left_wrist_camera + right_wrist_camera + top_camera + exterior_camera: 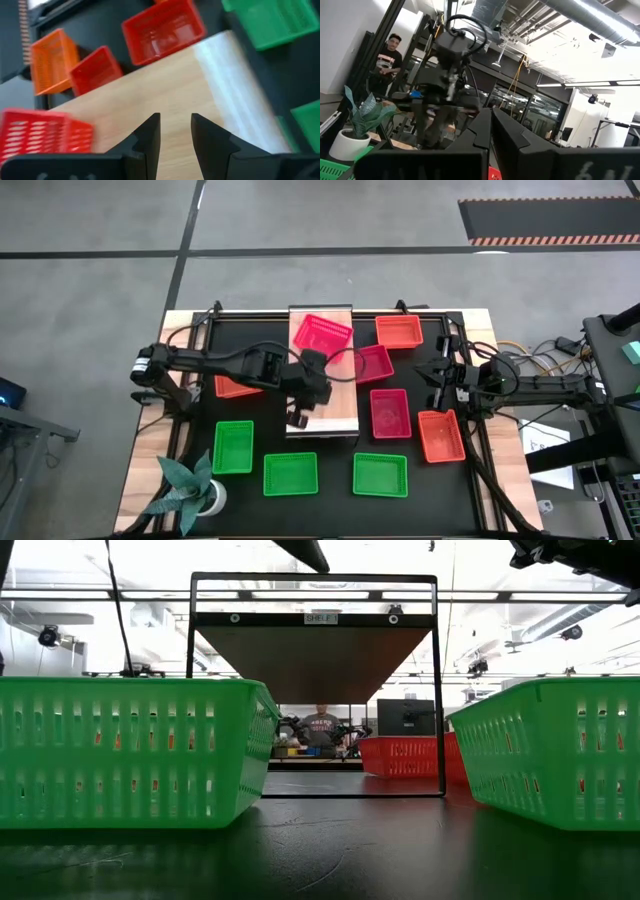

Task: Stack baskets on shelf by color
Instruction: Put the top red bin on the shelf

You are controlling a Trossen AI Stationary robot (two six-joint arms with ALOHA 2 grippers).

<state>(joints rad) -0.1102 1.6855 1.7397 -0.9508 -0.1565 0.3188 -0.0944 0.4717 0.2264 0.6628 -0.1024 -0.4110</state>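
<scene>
Black tabletop (330,480) framed by pale wood fills the overhead view, and on it stands the long light-wood shelf board (335,415) with one crimson-pink plastic mesh basket (322,333) lying tilted at its far end. The other baskets are scattered around it: three bright green ones (290,474) along the near edge, an orange-red one (440,436) to the left, two more orange-red ones and two more pink ones (390,412) to the right. Above the near half of the bare board hangs the left gripper (175,135), its dark fingers (150,137) slightly parted and holding nothing. The right gripper (490,130) waits raised at the right side, seemingly closed and empty. The next fetch is likely a second pink basket — the sensible way is to pinch one long rim squarely, lift it level, and lower it onto the basket already there so the walls nest rather than catch — the tilted one may want straightening first.
</scene>
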